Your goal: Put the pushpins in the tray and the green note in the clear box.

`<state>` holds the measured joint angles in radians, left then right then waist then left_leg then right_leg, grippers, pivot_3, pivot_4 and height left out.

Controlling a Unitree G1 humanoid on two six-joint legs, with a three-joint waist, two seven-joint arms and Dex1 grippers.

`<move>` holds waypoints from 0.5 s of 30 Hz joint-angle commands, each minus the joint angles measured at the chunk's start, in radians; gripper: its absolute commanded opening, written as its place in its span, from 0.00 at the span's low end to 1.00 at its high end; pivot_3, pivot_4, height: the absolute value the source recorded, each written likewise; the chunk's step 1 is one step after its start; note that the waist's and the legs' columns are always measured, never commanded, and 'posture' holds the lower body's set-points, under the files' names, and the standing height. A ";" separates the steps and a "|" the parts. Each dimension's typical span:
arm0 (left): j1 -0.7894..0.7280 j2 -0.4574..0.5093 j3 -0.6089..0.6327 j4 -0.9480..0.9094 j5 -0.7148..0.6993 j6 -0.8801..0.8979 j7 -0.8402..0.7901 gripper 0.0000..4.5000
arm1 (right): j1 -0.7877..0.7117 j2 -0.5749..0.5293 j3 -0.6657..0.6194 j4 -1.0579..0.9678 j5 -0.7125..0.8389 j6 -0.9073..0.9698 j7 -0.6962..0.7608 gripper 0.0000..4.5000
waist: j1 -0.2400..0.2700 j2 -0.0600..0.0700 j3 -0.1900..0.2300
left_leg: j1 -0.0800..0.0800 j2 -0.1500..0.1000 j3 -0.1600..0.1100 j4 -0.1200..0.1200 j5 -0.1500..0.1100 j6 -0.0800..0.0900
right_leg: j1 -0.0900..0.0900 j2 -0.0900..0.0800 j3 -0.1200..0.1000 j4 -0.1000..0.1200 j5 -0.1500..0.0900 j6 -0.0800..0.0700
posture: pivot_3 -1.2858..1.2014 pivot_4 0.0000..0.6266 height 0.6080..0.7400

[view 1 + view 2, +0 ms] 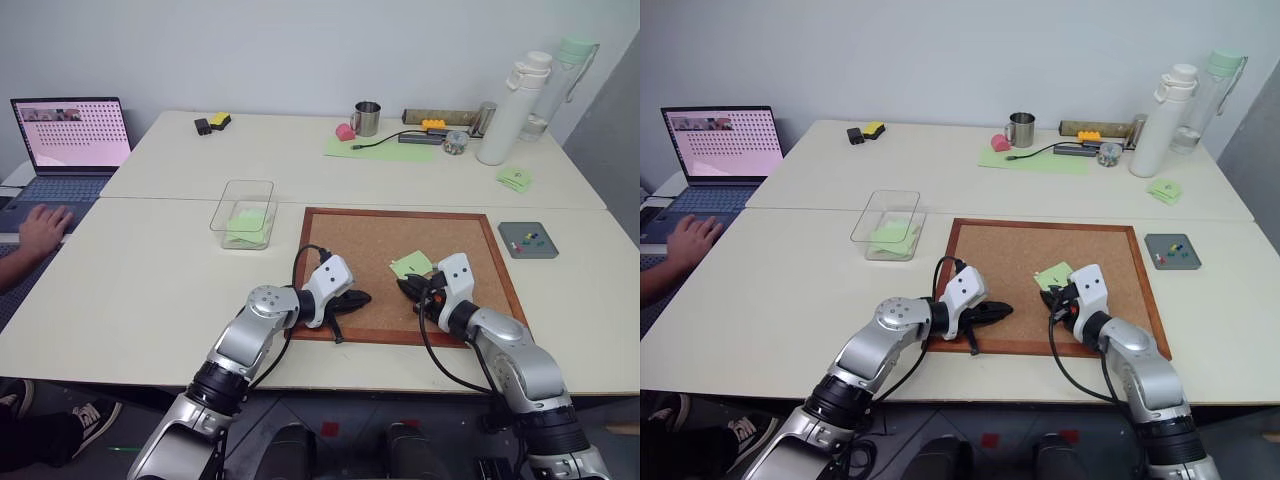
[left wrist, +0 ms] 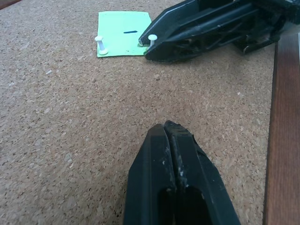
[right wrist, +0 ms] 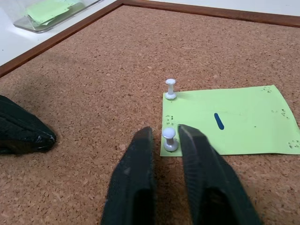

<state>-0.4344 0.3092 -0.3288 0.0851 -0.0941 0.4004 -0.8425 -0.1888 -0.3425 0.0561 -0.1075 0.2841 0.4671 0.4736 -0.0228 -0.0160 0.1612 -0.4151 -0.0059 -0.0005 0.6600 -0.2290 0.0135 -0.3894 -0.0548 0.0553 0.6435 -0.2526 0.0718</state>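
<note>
Right gripper point(image 3: 164, 140) at a white pushpin point(image 3: 169, 139) on a light-green square paper note point(image 3: 229, 121).
We saw the pin standing upright between black fingers still slightly open around it, pinning the note flat on grainy brown corkboard point(image 1: 360, 250); a second white pin point(image 3: 170, 88) stood beside. Our left gripper point(image 2: 169, 129) was pressed together, empty.

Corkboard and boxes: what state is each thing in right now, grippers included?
green note: flat on the corkboard, pinned by two white pushpins.
near white pushpin: upright, between the right gripper fingers.
far white pushpin: upright, untouched.
left gripper: shut, empty.
clear box: open, green notes inside.
tray: holds coloured pushpins.
</note>
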 commanded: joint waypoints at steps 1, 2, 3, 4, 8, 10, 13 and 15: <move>0.024 0.008 -0.019 0.024 0.017 0.024 0.006 0.00 | -0.022 0.002 -0.016 -0.016 -0.004 -0.028 0.005 0.00 | 0.000 0.000 0.000 | 0.000 0.000 0.000 0.000 0.000 0.000 | 0.000 0.000 0.000 0.000 0.000 0.000 | 0.52 0.24 1.00; 0.024 0.008 -0.020 0.022 0.017 0.024 0.005 0.00 | -0.020 -0.001 -0.014 -0.019 -0.006 -0.030 0.009 0.00 | 0.000 0.000 0.000 | 0.000 0.000 0.000 0.000 0.000 0.000 | 0.000 0.000 0.000 0.000 0.000 0.000 | 0.52 0.24 1.00; 0.024 0.008 -0.020 0.022 0.016 0.025 0.005 0.00 | -0.019 -0.003 -0.011 -0.020 -0.008 -0.031 0.013 0.00 | -0.001 0.000 0.000 | 0.000 0.000 0.000 0.000 0.000 0.000 | 0.000 0.000 0.000 0.000 0.000 0.000 | 0.52 0.24 1.00; 0.024 0.008 -0.020 0.022 0.016 0.025 0.005 0.00 | -0.015 0.000 -0.015 -0.030 0.000 -0.028 0.015 0.00 | -0.001 0.000 0.000 | 0.000 0.000 0.000 0.000 0.000 0.000 | 0.000 0.000 0.000 0.000 0.000 0.000 | 0.52 0.24 1.00; 0.027 0.010 -0.020 0.023 0.017 0.025 0.004 0.00 | -0.003 0.007 -0.036 -0.098 0.045 -0.018 0.027 0.00 | 0.000 0.000 0.000 | 0.000 0.000 0.000 0.000 0.000 0.000 | 0.000 0.000 0.000 0.000 0.000 0.000 | 0.52 0.24 1.00; 0.028 0.011 -0.021 0.022 0.018 0.025 0.003 0.00 | -0.003 0.013 -0.056 -0.134 0.075 -0.011 0.026 0.00 | 0.000 0.000 0.000 | 0.000 0.000 -0.001 -0.001 0.000 0.000 | 0.000 0.000 -0.001 0.000 -0.001 -0.001 | 0.52 0.24 1.00; 0.033 0.012 -0.019 0.020 0.019 0.024 0.006 0.00 | -0.003 0.007 -0.090 -0.186 0.106 0.014 0.014 0.00 | -0.001 0.000 0.000 | -0.001 0.000 -0.001 -0.001 0.000 0.000 | -0.001 0.000 -0.001 0.000 -0.001 -0.001 | 0.52 0.24 1.00; 0.032 0.012 -0.016 0.021 0.018 0.023 0.008 0.00 | 0.002 -0.007 -0.105 -0.210 0.116 0.032 0.012 0.00 | -0.001 0.000 0.000 | -0.001 0.000 -0.003 -0.001 0.000 0.000 | 0.000 0.000 -0.003 0.000 -0.001 -0.001 | 0.52 0.24 1.00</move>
<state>-0.4252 0.3105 -0.3279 0.0726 -0.0941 0.4018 -0.8392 -0.1820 -0.3337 -0.0104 -0.2595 0.3747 0.4804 0.4854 -0.0235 -0.0162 0.1615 -0.4160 -0.0055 -0.0039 0.6588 -0.2291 0.0134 -0.3893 -0.0553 0.0515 0.6431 -0.2540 0.0701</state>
